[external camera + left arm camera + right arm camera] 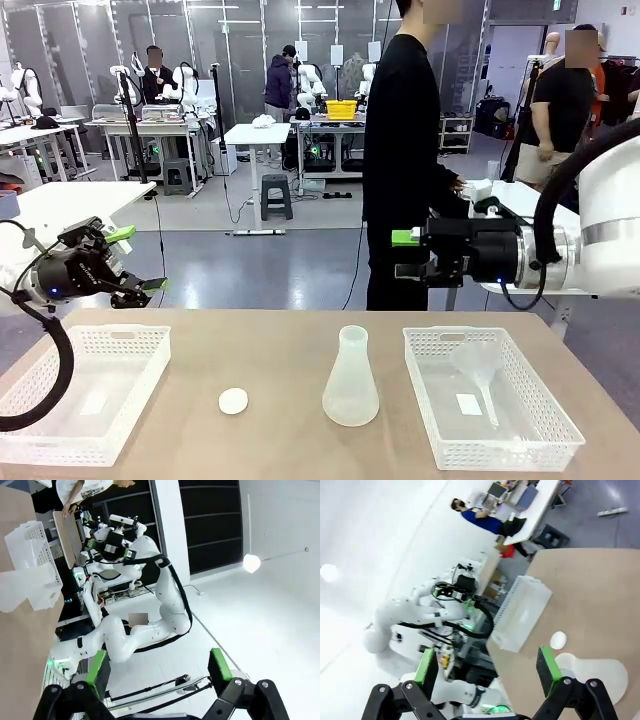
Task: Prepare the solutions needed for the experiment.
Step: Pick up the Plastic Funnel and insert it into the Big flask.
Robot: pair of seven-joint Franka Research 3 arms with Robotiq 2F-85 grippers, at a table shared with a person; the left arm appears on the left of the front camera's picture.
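Table [290, 350] centre holds a light flask [351, 380]. Left gripper [138, 262] and right gripper [403, 255] hover wide, empty; a sideways approach could topple it.

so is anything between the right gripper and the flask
Nothing visible. The right gripper hangs open above the table, up and right of the flask, with only air between them. The white basket sits to the flask's right, off that path.

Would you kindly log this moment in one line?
left gripper open, aloft | right gripper open, aloft | flask upright, untouched | cap on table | funnel in right basket
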